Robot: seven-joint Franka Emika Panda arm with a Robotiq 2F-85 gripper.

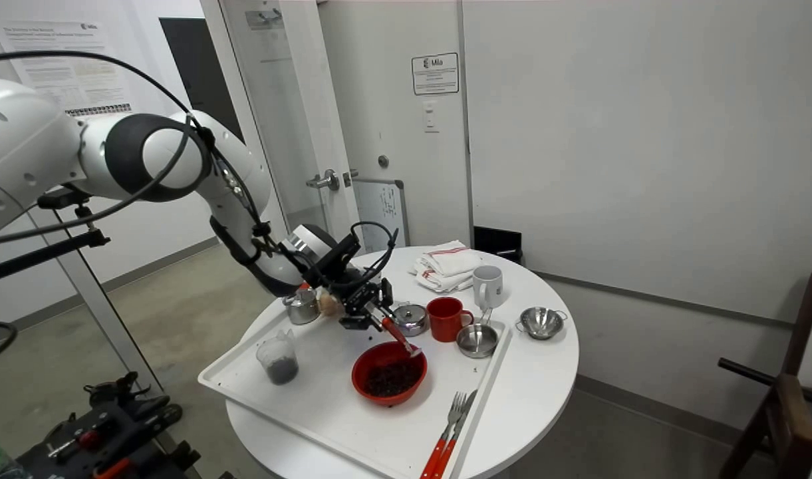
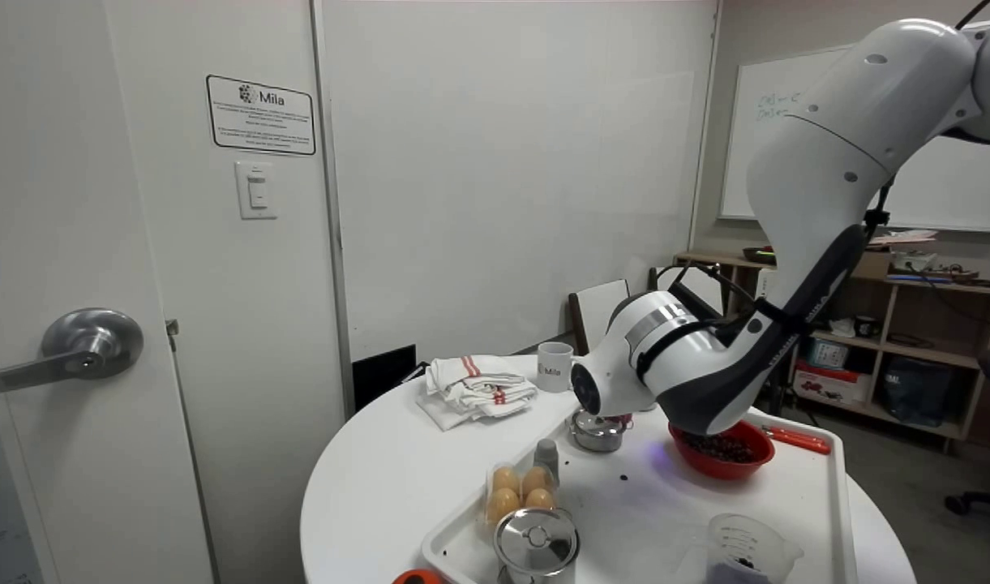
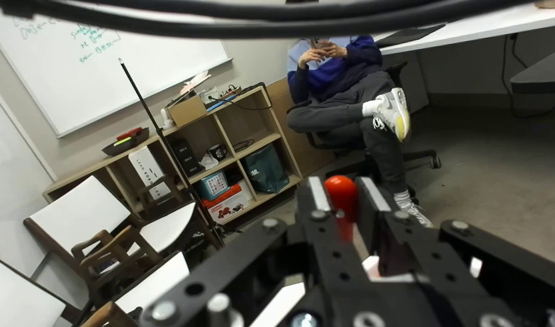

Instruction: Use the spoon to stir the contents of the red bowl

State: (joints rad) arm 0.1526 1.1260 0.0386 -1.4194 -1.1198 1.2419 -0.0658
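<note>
The hand (image 3: pixel 345 190) is clamped on the spoon (image 1: pixel 397 332), gripping it by the orange-red handle — presumably so that the pale head is left free to work. The hand points about level. The head shows at the bowl's rim, ahead of the hand; whether it lies above, on or inside the rim cannot be told. The red bowl stands upright below the hand, on the tray (image 1: pixel 319 399), with dark contents (image 1: pixel 391 381) in it; this placement should make for a short stirring stroke. A lidded pot (image 1: pixel 411 320) is close beside the hand — allow clearance. The fork (image 1: pixel 443 437) and knife (image 1: pixel 455 435) lie beyond the bowl, probably outside the stirring path. The table (image 1: pixel 542 372) carries the tray.
</note>
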